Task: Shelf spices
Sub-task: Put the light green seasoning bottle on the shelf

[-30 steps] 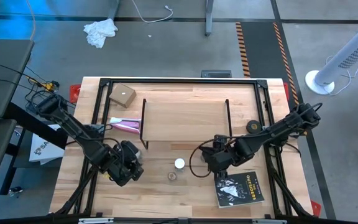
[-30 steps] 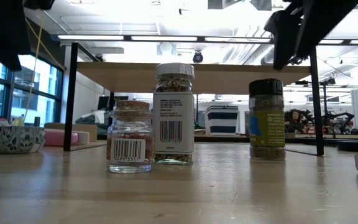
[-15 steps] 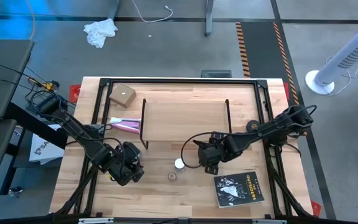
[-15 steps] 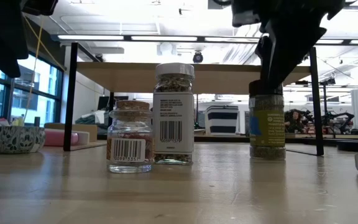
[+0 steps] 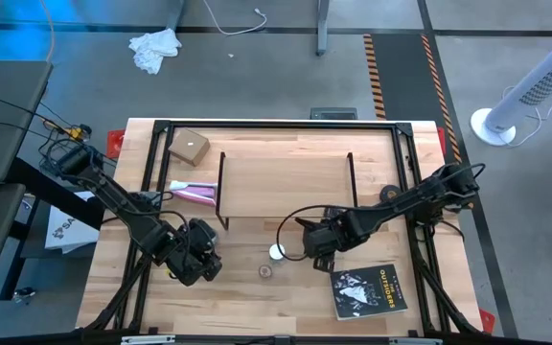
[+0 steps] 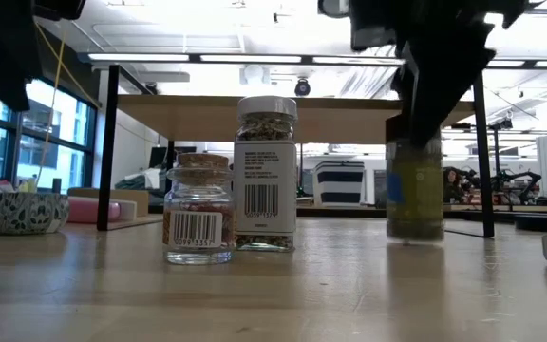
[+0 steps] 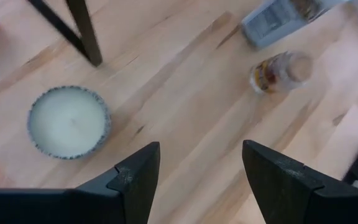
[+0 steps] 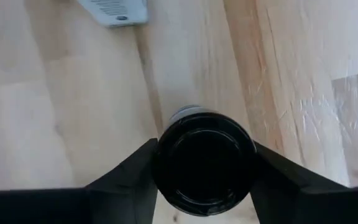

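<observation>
I am holding the right gripper point(image 8: 205, 163) directly over the dark-capped jar point(image 8: 205, 163), just off the front right leg of the shelf point(image 5: 286, 182). In the right wrist view its two fingers point(image 8: 124, 183) are sitting on either side of the black cap, spread only as wide as the cap and pressing against its sides, so I am reading it as clamped on that jar. In the low view the dark-capped jar point(image 6: 414, 190) is blurring beneath the arm, with its base at or just above the table point(image 6: 273, 294); I cannot tell which.

The white-capped jar point(image 6: 265, 173) is standing upright on the table in front of the shelf, between its front legs and nearer the left one. The small cork-topped glass jar point(image 6: 198, 209) with brownish contents is standing a little nearer the table's front edge than the white-capped one; in the low view the two overlap, and I cannot tell whether they are touching. Seen from above, the white cap point(image 5: 276, 252) is showing just beside the gripper.

The left gripper point(image 5: 195, 251) is waiting off the shelf's front left leg, well above the table. Its fingers point(image 7: 135, 177) are spread wide and gripping nothing. A pale round tin point(image 7: 69, 121) is lying beside that leg.
</observation>
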Available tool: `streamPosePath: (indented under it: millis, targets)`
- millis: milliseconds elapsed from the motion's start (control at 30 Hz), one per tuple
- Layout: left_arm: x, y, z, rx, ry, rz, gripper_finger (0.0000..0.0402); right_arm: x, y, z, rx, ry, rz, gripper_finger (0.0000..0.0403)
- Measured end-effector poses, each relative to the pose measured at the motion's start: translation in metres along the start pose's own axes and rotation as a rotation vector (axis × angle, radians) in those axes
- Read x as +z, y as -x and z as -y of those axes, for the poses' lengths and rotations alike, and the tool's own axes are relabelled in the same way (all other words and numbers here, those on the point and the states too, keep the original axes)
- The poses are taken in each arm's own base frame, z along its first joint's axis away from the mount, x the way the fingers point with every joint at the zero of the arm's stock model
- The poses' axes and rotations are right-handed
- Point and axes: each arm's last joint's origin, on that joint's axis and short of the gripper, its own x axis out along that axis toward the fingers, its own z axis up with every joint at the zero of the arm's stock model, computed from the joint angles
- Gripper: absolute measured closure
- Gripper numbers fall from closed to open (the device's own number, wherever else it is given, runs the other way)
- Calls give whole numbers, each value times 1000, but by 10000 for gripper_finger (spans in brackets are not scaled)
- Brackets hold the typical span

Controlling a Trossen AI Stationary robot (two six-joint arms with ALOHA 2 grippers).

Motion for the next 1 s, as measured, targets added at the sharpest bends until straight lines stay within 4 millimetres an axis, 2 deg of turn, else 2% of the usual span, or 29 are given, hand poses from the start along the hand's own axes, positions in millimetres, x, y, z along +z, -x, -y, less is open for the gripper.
streamPosePath:
  millis: [133, 200, 400, 500, 600, 767, 867, 1000]
  targets:
    - [4, 7, -1, -25, 12, 46, 176, 6, 25, -2, 90, 56, 40, 219]
    - [7, 12, -3, -42, 22, 75, 176, 9, 45, -2, 161, 102, 77, 219]
    - [18, 33, -9, -109, 39, 215, 176, 17, 133, 5, 401, 155, 285, 219]
    - [26, 45, -13, -148, 54, 320, 176, 14, 180, 16, 474, 142, 415, 219]
    - [32, 56, -14, -185, 42, 422, 176, 6, 216, 25, 526, 148, 520, 219]
    - [43, 68, -16, -213, 8, 537, 176, -7, 243, 30, 603, 133, 561, 219]
    - [48, 72, -16, -223, -1, 561, 176, -9, 249, 28, 649, 131, 549, 219]
    - [54, 72, -16, -219, -9, 580, 176, -8, 247, 24, 650, 137, 541, 219]
